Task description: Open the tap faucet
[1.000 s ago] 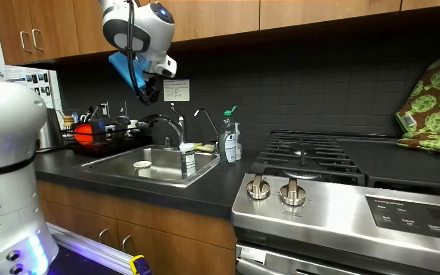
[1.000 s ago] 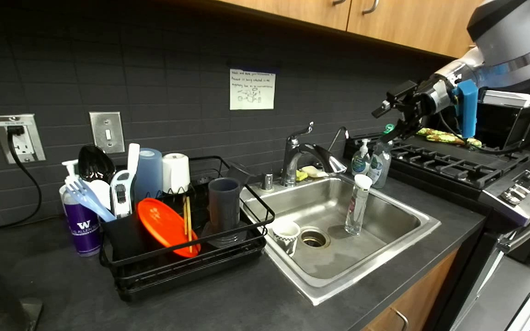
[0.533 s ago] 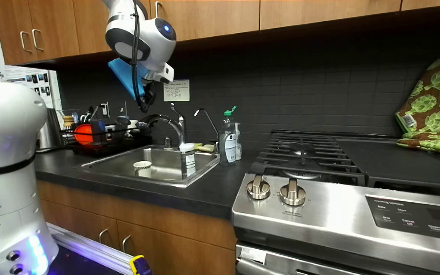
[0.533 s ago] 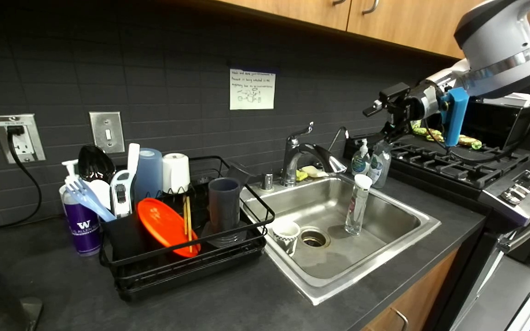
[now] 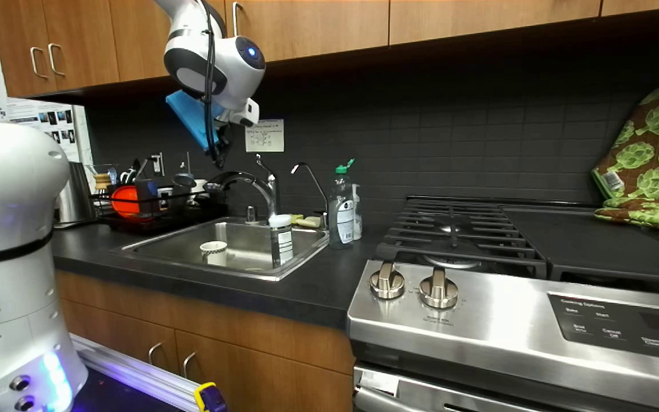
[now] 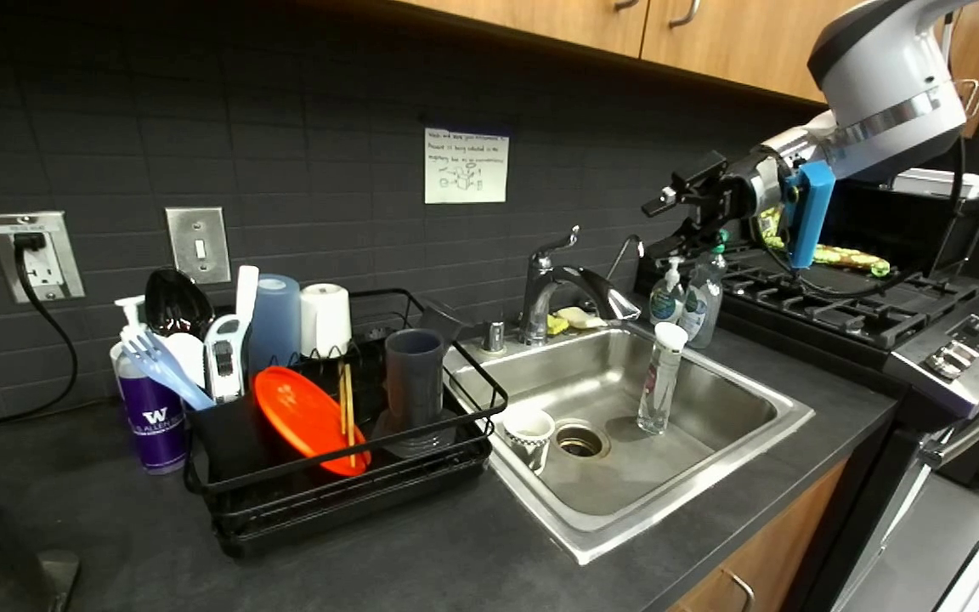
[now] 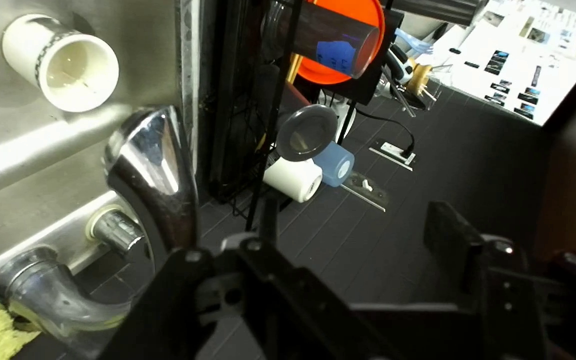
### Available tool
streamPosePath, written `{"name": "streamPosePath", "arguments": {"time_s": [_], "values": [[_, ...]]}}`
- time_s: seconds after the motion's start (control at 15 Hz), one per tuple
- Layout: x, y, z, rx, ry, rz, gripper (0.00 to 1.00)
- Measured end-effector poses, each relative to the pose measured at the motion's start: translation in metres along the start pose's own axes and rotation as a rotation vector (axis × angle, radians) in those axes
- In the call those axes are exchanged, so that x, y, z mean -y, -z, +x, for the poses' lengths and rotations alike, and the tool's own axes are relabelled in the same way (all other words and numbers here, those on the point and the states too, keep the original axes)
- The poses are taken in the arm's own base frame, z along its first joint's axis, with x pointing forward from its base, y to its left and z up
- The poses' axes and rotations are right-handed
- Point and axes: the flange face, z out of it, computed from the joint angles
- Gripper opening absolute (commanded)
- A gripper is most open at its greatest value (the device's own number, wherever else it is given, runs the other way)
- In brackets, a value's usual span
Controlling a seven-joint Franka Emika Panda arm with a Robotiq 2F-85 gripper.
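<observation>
The tap faucet is shiny chrome with an arched spout and a lever on top. It stands behind the sink in both exterior views (image 5: pixel 273 197) (image 6: pixel 536 299). Its lever (image 6: pixel 559 242) points up and toward the right in that view. In the wrist view the spout (image 7: pixel 155 175) and curved neck lie left of my fingers. My gripper (image 6: pixel 666 226) is open and empty, apart from the faucet, above and to its right there. In an exterior view the gripper (image 5: pixel 220 155) shows above the spout, its fingers partly hidden. Both fingers (image 7: pixel 355 225) are wide apart in the wrist view.
A thin small spout (image 6: pixel 628 249), soap bottles (image 6: pixel 704 302) and a sponge (image 6: pixel 557 324) stand near the faucet. A cup (image 6: pixel 529 435) and a clear white-capped bottle (image 6: pixel 659 378) are in the sink (image 6: pixel 761 416). A loaded dish rack (image 6: pixel 353 501) stands beside it. Cabinets (image 5: pixel 306 28) hang above.
My gripper has moved left toward the faucet in an exterior view. It stays open. The faucet and the other objects have not moved.
</observation>
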Motion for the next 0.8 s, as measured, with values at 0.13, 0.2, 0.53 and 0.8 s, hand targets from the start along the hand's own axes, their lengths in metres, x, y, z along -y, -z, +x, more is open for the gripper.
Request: {"name": "streamPosePath", "arguments": {"time_s": [0.13,0.2,0.53,0.8], "values": [[0.000,-0.001,0.009,-0.020,0.001,0.008,0.28],[0.000,-0.001,0.013,-0.034,-0.003,0.013,0.20],[-0.014,-0.003,0.027,-0.107,-0.034,0.042,0.00],[-0.030,-0.007,0.032,-0.162,-0.063,0.072,0.00]]}}
